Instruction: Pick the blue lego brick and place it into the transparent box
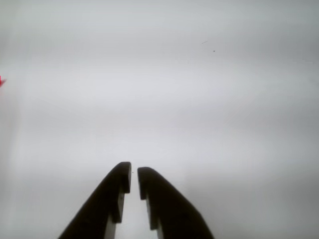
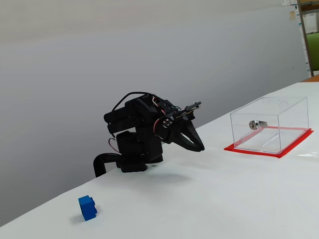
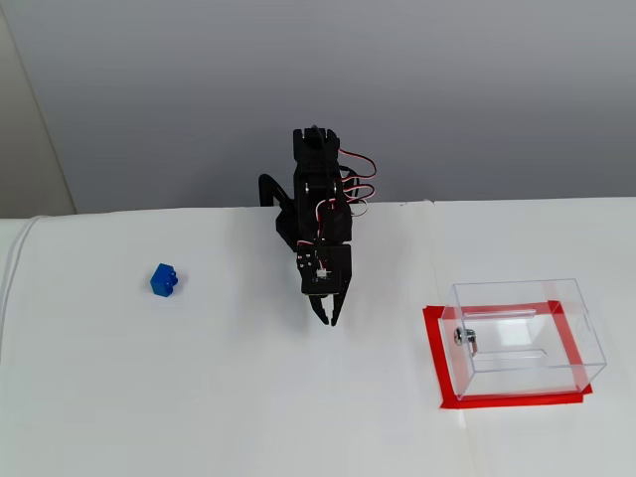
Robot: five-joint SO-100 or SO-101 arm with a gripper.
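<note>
1. Arm [image 3: 316, 204] sits folded low over its base at the far edge of the white surface [image 3: 229, 397], with the gripper [image 3: 327, 317] angled down and forward, its tips hanging just above the surface.
2. In the wrist view the two dark fingers [image 1: 107, 199] are nearly together, with only a thin slit between their tips and nothing between them.
3. The blue lego brick [image 3: 165, 281] lies on the surface well to the left of the arm in a fixed view [image 2: 87, 207], apart from the gripper.
4. The transparent box [image 3: 524, 333] stands on its red base to the right of the arm, well apart from it, with a silver lock [image 3: 465, 338] on its left wall.
5. The wrist view shows only bare surface ahead of the fingers and a red sliver at its left edge; neither brick nor box can be made out there.
6. A fixed view from the side [image 2: 195, 145] shows red and black wires [image 2: 160, 102] looping over the arm.
</note>
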